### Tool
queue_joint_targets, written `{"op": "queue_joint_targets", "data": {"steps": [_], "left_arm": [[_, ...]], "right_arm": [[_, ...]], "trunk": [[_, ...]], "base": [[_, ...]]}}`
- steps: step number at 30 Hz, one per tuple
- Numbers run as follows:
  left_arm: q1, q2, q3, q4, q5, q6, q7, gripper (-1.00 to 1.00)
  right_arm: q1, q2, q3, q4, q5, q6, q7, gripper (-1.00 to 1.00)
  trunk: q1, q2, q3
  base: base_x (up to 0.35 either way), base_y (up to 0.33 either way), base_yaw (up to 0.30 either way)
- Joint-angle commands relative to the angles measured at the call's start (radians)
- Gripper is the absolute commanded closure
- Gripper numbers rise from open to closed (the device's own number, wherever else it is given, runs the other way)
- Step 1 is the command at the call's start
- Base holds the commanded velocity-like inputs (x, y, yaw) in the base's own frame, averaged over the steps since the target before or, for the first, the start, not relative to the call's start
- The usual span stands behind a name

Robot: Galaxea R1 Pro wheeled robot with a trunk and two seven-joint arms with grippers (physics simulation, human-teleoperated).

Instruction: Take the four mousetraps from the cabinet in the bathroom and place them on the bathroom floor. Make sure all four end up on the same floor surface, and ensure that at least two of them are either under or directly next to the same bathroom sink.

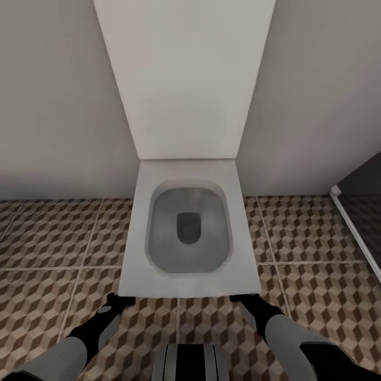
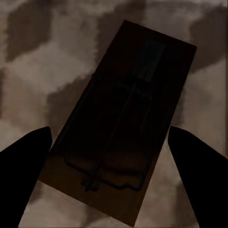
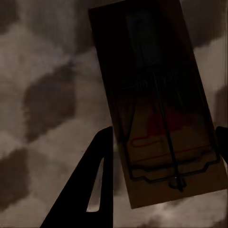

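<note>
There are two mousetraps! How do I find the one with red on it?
Start at the white toilet, then look at the cube-pattern floor by its front corner on the robot's right, where the right pincer reaches down. The mousetrap between its fingers has red marks on its wood; the other mousetrap, at the left pincer, looks plain dark.

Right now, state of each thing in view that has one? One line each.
White boxy toilet: lid raised against the wall, bowl open.
Left gripper: open, a finger on each side of the mousetrap, no contact visible.
Brown wooden mousetrap under the left gripper: lying flat on the cube-patterned tile floor.
Right gripper: fingers at the second mousetrap's edges; grip unclear.
Second wooden mousetrap: between the right fingers, floor behind it.
</note>
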Motion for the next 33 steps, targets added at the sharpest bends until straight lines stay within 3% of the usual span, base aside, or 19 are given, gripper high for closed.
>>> {"op": "queue_joint_targets", "data": {"steps": [1,33], "left_arm": [[0.0,0.001,-0.008,0.0,0.006,-0.003,0.007,1.0],[0.0,0.0,-0.007,0.0,0.006,-0.003,0.008,1.0]], "right_arm": [[0.0,0.0,-0.003,-0.002,0.009,0.006,-0.003,1.0],[0.0,-0.005,-0.003,-0.002,0.009,0.006,-0.002,1.0]], "trunk": [[0.0,0.0,-0.001],[0.0,0.0,-0.001]], "base": [[0.276,0.0,0.0],[0.098,0.0,0.0]]}}
